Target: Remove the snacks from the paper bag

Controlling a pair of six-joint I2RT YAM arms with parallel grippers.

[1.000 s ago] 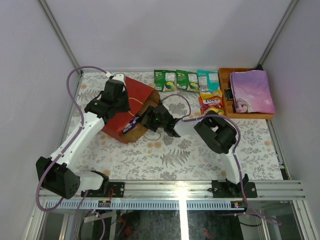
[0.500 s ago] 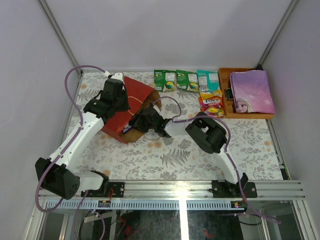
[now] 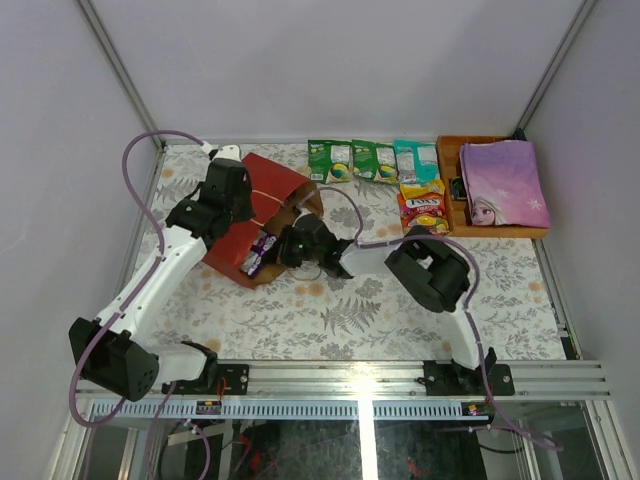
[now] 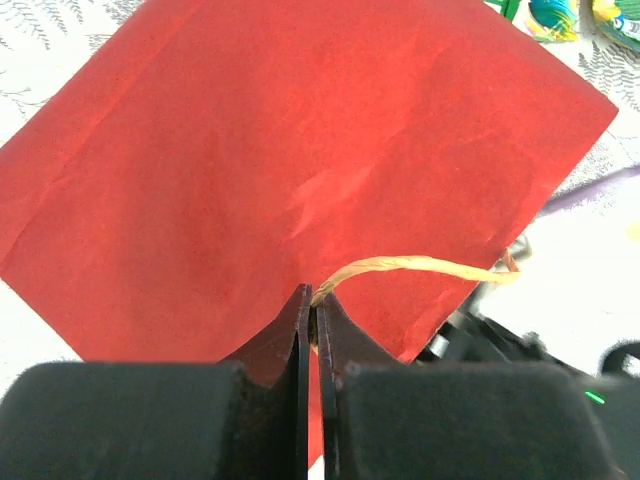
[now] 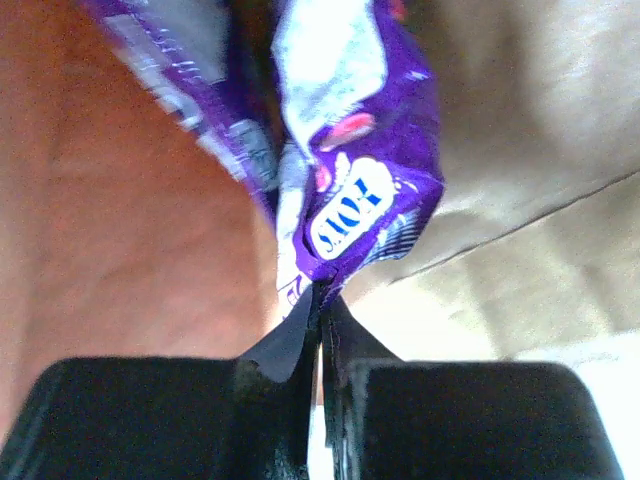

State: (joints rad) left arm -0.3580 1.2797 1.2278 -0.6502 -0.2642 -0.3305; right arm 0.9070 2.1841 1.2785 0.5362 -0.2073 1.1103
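Observation:
The red paper bag lies on its side, its mouth toward the right arm. My left gripper is shut on the bag's twine handle, above the red side. At the bag's mouth, my right gripper is shut on the bottom edge of a purple snack packet. In the right wrist view that purple packet hangs from the fingertips against the bag's brown inside. Two green packets, a teal packet and a yellow-red packet lie on the table behind.
A wooden tray at the back right holds a purple princess book. The right arm's elbow rises over the middle of the floral tablecloth. Metal frame posts and grey walls close in the back and sides.
My right gripper pushed left into the bag's mouth and shut on the purple packet. The left arm holding the handle barely moved.

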